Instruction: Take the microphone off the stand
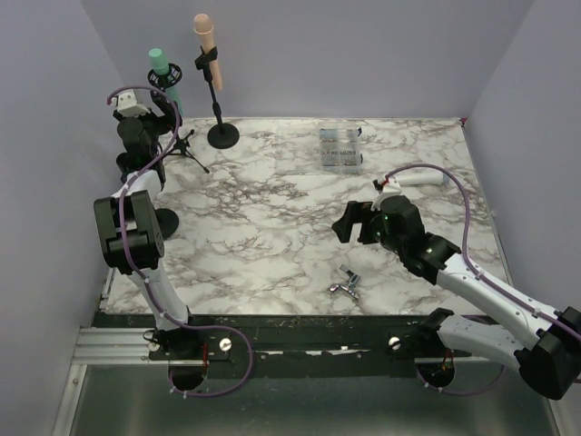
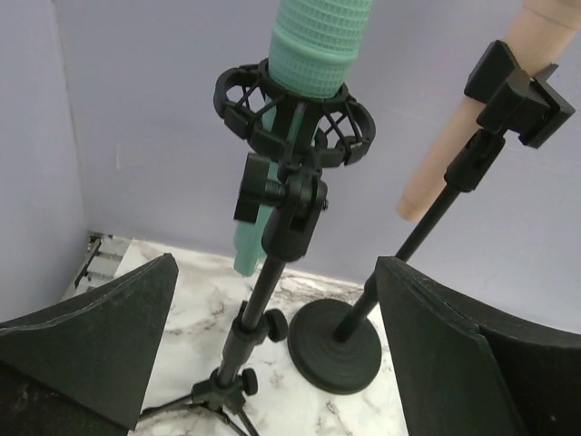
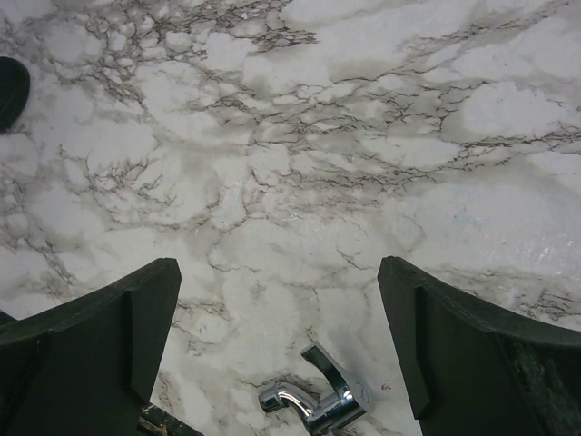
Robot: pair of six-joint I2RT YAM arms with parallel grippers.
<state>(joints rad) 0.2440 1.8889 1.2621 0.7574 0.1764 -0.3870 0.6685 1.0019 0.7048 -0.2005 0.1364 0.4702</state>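
A teal microphone [image 1: 162, 65] sits upright in a black shock mount [image 2: 295, 113] on a tripod stand [image 2: 263, 300] at the far left of the table. Beside it, a peach microphone [image 1: 206, 36] is held tilted in a clip [image 2: 517, 91] on a round-base stand [image 1: 223, 134]. My left gripper [image 1: 166, 113] is open and empty, close to the tripod stand; in the left wrist view the stand pole stands between my left gripper's [image 2: 274, 272] jaws, not touched. My right gripper [image 1: 349, 222] is open and empty above the marble mid-table, far from both stands.
A chrome metal fitting [image 1: 346, 287] lies near the front edge, also seen under my right gripper [image 3: 318, 400]. A clear plastic box [image 1: 340, 150] sits at the back centre. A white object [image 1: 418, 179] lies at the right. Lilac walls close in the left, back and right sides.
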